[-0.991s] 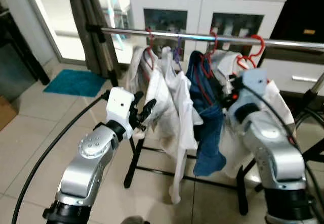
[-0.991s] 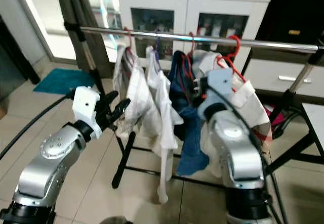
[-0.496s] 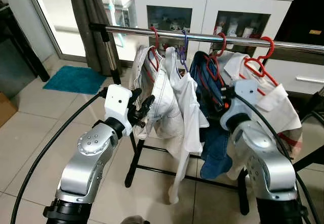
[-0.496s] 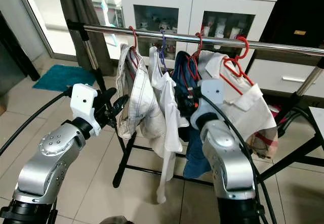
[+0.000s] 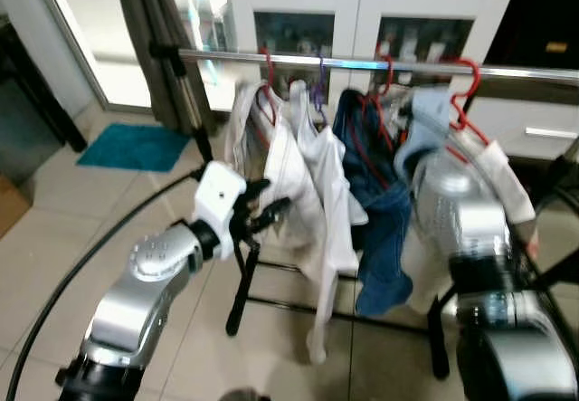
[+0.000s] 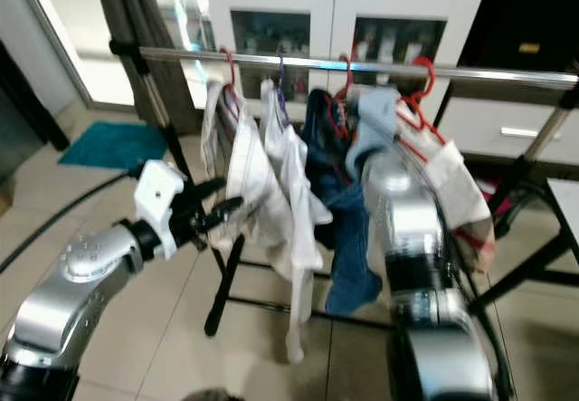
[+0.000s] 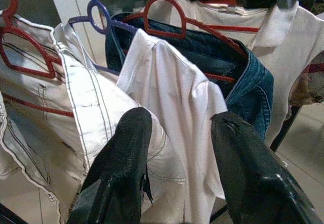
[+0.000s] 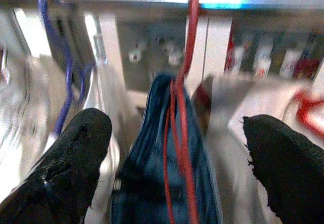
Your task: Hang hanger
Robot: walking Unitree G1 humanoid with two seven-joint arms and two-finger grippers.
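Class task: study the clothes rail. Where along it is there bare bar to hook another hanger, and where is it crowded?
The rail is bare between its left post and the first red hanger, and again right of the last red hanger. Between those, the shirts and jeans hang packed close together, with both grippers open nearby.

1. The red hanger (image 8: 185,107) carrying the blue denim garment (image 5: 375,211) is hooked over the metal rail (image 5: 362,64), hanging straight down.
2. It sits third along the rail from my left, between a purple hanger (image 7: 96,19) with a white shirt (image 7: 177,97) and another red hanger (image 5: 466,84) with a pale shirt.
3. My right claw (image 8: 177,163) has its fingers spread wide, one each side of the red hanger's wire, not touching it.
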